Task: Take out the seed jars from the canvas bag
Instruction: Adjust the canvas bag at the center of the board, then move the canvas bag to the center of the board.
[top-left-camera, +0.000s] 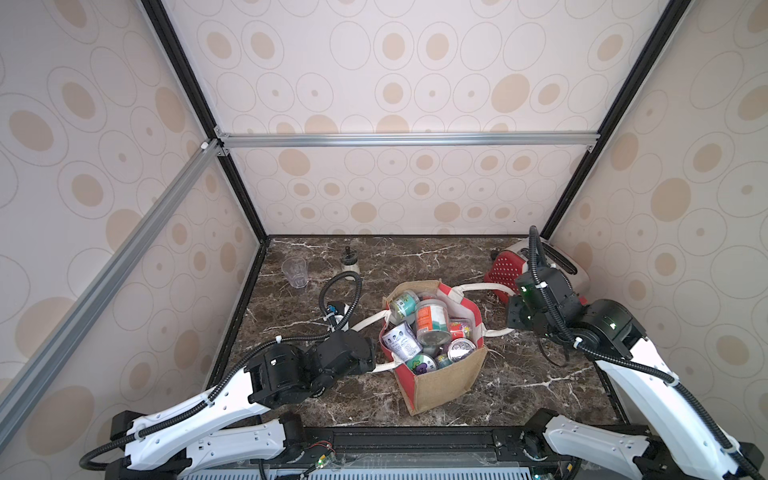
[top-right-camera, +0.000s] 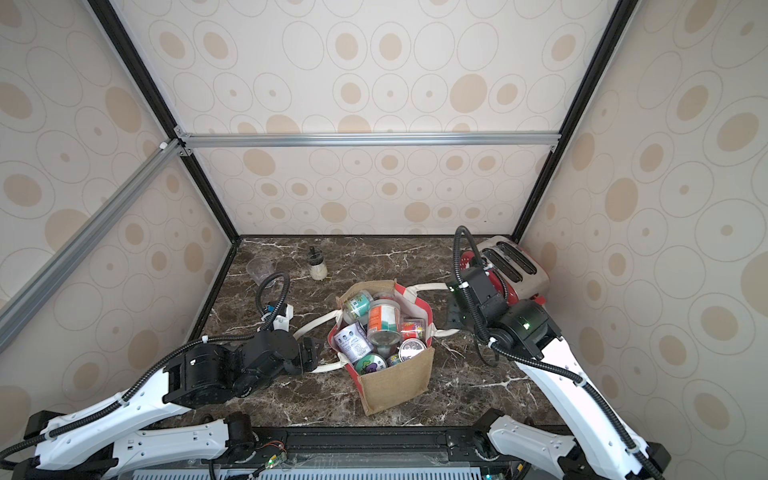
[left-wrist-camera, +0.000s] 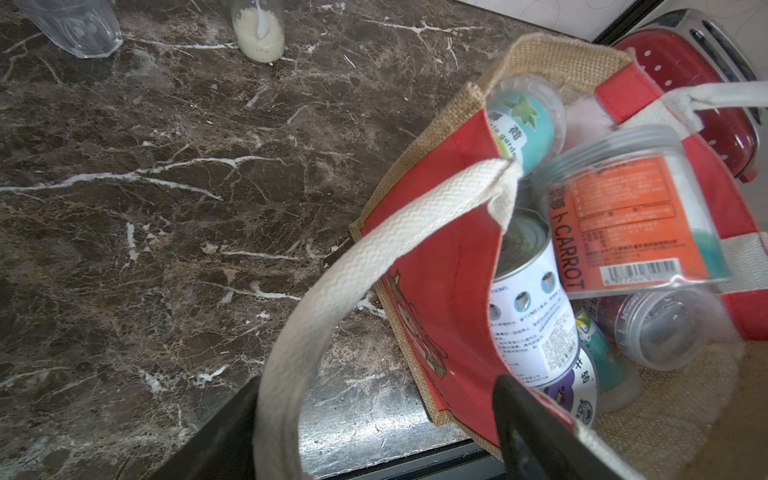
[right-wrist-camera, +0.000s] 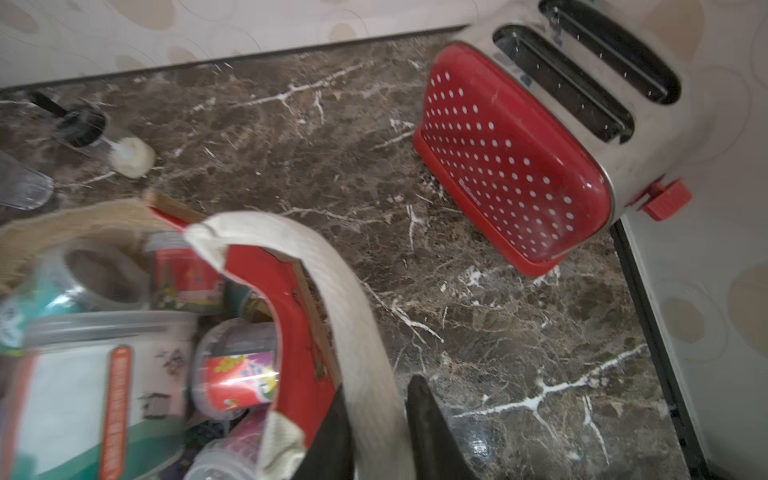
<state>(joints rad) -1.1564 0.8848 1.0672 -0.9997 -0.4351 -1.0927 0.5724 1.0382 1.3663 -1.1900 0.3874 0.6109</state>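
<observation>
Seed jars (top-left-camera: 432, 328) fill the canvas bag (top-left-camera: 444, 386) in a loose heap, and every one that shows is inside it. On top lies the orange-labelled CARROT jar (left-wrist-camera: 631, 216), on its side and tilted, its long axis running from the bag's far side toward its near side. A teal jar (top-left-camera: 404, 303) leans in the far left corner, also on its side. Below it a white-labelled one (top-left-camera: 401, 340) lies slanted against the left wall. Toward the front, a purple-sticker lid (top-left-camera: 422, 363) and a silvery top (top-left-camera: 461, 349) face upward. A small red flowered jar (right-wrist-camera: 232, 374) rests by the right wall.

The bag stands upright near the middle of the marble table (top-left-camera: 540, 386), mouth upward. It is turned so that a plain burlap side faces the near edge, with a red panel toward each arm.

Its left handle (left-wrist-camera: 374, 266) loops out to the left gripper (left-wrist-camera: 374, 399), whose fingers (left-wrist-camera: 536, 436) stand wide apart with the strap lying loose between them. The right handle (right-wrist-camera: 345, 299) runs to the right gripper (right-wrist-camera: 378, 415), whose fingers (right-wrist-camera: 432, 436) are opening around the strap.

A drinking glass (top-left-camera: 296, 272) and a shaker of white powder (top-left-camera: 350, 266) stand at the far left, well apart from the bag. A red dotted toaster (right-wrist-camera: 511, 166) sits in the far right corner.
</observation>
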